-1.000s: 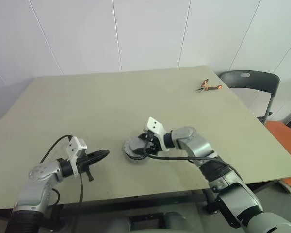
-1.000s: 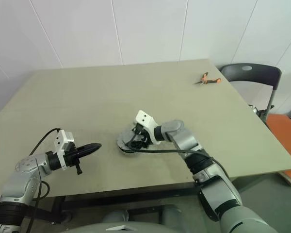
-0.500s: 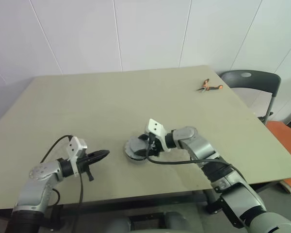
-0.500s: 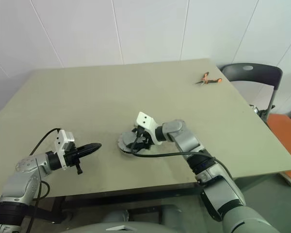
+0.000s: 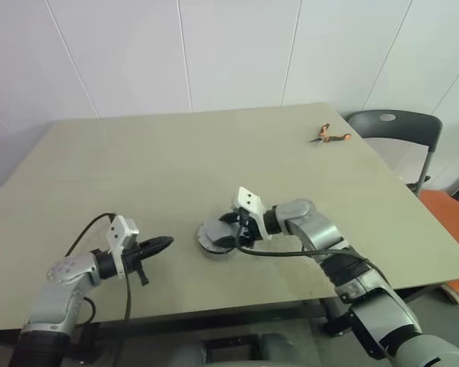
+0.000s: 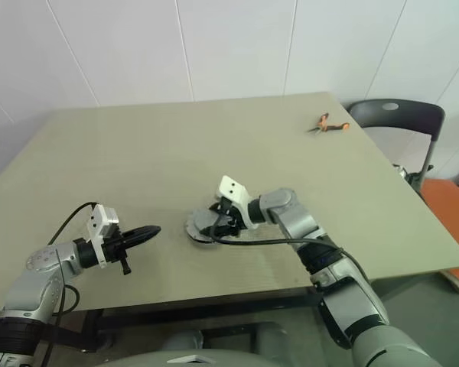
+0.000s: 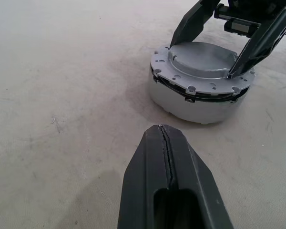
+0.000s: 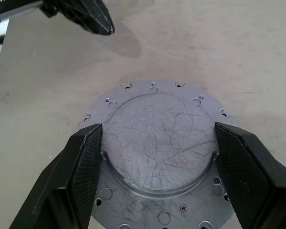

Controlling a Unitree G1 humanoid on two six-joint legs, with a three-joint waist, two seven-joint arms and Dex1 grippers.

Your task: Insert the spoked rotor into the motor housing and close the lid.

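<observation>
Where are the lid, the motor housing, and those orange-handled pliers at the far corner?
lid [image 8: 157, 138], right wrist view, middle of its raised round face.
motor housing [image 7: 195, 102], left wrist view, its side wall.
orange-handled pliers [image 5: 329, 137], left eye view, around the pivot.

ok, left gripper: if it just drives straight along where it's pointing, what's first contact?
Probably the motor housing, dead ahead of the shut left gripper, with bare table between. The right gripper grips the lid there.

We note the lid [image 8: 157, 138] is scratched, matt grey metal. The table [image 7: 62, 71] looks matt and faintly scuffed; the black fingers [image 8: 81, 162] appear finely textured.
</observation>
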